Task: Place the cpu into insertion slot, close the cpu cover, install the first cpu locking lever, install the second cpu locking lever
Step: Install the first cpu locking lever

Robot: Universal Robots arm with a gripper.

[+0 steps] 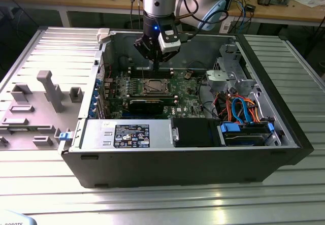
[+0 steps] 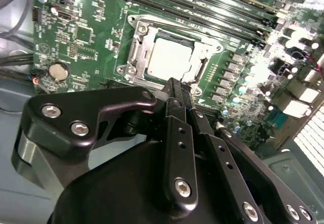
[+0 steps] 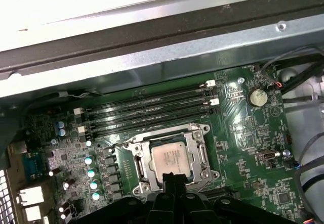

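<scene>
— Black gripper (image 1: 156, 58) in the exterior view; where does it hang?

— Right above the insertion slot (image 1: 152, 87), inside the open computer case (image 1: 203, 169); from there I cannot tell how the jaws stand.

— And the second wrist view?

— It settles that; the fingertips (image 2: 173, 90) are pressed together with nothing between them, just beside the slot's rim; the cpu (image 2: 169, 57) lies flat inside the slot.

— The first wrist view?

— The chip sits seated in the slot; the cpu cover (image 3: 196, 153) appears folded down around it; beyond the slot run the long memory slots (image 3: 152, 110).
</scene>
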